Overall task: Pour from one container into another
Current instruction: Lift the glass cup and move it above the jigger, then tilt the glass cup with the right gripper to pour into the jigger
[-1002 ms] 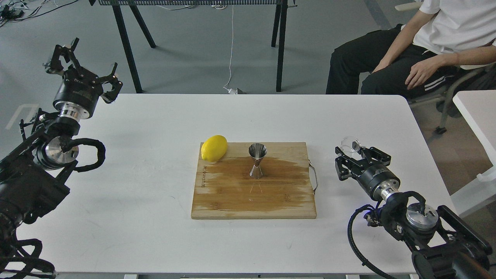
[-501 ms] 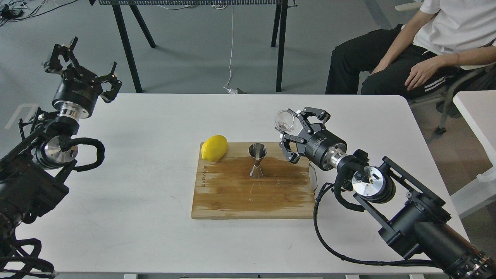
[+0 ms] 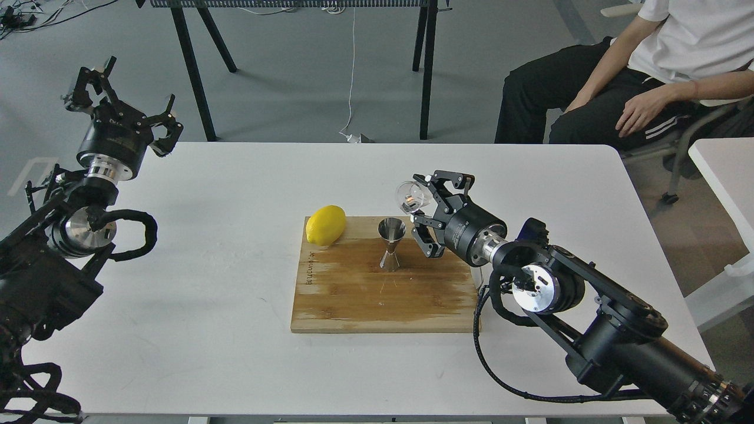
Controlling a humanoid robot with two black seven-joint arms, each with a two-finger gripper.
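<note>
The steel hourglass jigger (image 3: pixel 391 244) stands upright on the wooden cutting board (image 3: pixel 386 294), near its back middle. My right gripper (image 3: pixel 419 197) is shut on the small clear glass cup (image 3: pixel 409 196), holding it in the air just right of and slightly above the jigger's mouth. The cup is tilted with its mouth toward the left. My left gripper (image 3: pixel 121 94) stays raised at the table's far left corner, open and holding nothing.
A yellow lemon (image 3: pixel 325 224) lies on the board's back left corner. The board has a metal handle (image 3: pixel 478 277) on its right side, under my right arm. A seated person (image 3: pixel 636 76) is behind the table at right. Another table (image 3: pixel 727 171) stands at far right.
My right arm has carried the glass cup from the table's right side up and leftward, until it sits beside the jigger's mouth. The left arm has barely moved.
</note>
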